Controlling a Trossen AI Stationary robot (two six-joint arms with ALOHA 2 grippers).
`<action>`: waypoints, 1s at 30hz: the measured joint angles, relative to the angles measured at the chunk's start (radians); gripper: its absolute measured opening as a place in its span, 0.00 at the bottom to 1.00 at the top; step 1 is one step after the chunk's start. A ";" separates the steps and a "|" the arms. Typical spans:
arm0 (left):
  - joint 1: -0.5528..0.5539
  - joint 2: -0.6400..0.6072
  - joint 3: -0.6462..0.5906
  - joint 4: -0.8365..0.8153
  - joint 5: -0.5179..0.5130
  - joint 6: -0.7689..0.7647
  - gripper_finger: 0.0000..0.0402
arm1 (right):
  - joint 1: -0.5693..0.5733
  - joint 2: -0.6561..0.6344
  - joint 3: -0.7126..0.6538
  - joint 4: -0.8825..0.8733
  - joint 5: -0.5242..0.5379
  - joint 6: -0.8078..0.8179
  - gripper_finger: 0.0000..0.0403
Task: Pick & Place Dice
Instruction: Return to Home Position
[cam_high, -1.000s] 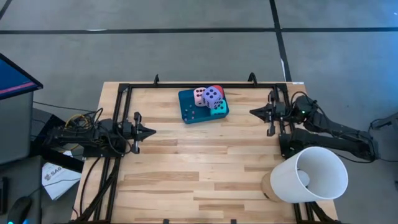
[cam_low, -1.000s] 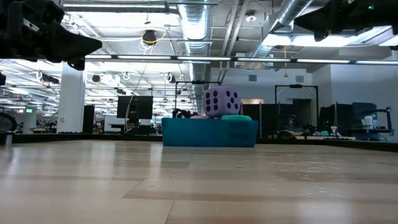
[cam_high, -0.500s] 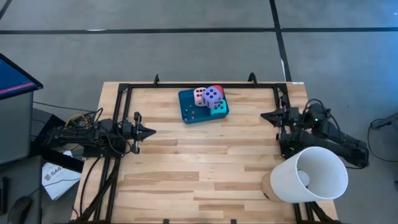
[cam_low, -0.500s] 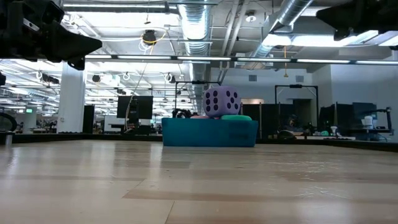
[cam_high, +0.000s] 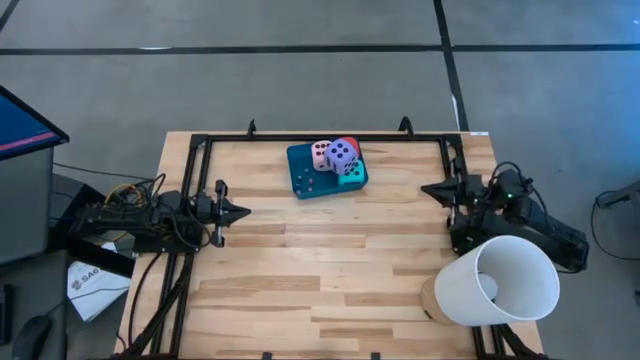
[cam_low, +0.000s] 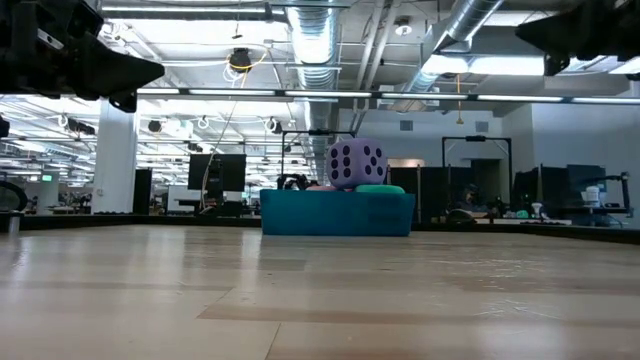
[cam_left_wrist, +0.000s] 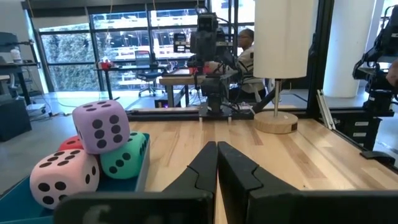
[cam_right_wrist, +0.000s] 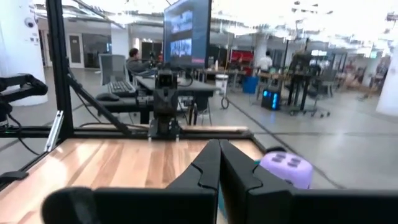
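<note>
The dice lie heaped in a teal tray (cam_high: 303, 182) at the table's far middle. The purple die (cam_high: 342, 153) rests on top of the pink (cam_high: 320, 153), red (cam_high: 352, 143) and turquoise (cam_high: 353, 171) ones. The left wrist view shows purple (cam_left_wrist: 101, 126) resting on pink (cam_left_wrist: 62, 177), turquoise (cam_left_wrist: 124, 157) and red (cam_left_wrist: 70, 142). My left gripper (cam_high: 245, 211) is shut and level at the left edge, far from the tray. My right gripper (cam_high: 425, 188) is shut and level at the right edge, pointing across the table, with the purple die (cam_right_wrist: 286, 167) off to one side.
A white lamp (cam_high: 497, 281) on a wooden base stands at the near right corner, close beside my right arm. A black frame rail (cam_high: 330, 137) runs along the table's far and side edges. Bare wood lies between the two grippers and toward the near edge.
My right gripper has drawn back toward the table's right edge and sunk a little, still shut and holding nothing. The dice and tray have not moved.
</note>
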 joint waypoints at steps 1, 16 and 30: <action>0.000 0.000 0.000 0.001 0.000 0.000 0.00 | 0.000 -0.003 0.001 0.006 0.000 -0.012 0.00; 0.000 0.000 0.000 0.003 0.000 0.000 0.00 | 0.000 -0.004 -0.298 0.351 0.003 -0.094 0.00; 0.000 -0.001 0.000 0.004 0.000 0.000 0.00 | -0.001 0.017 -0.297 0.251 0.024 -0.099 0.00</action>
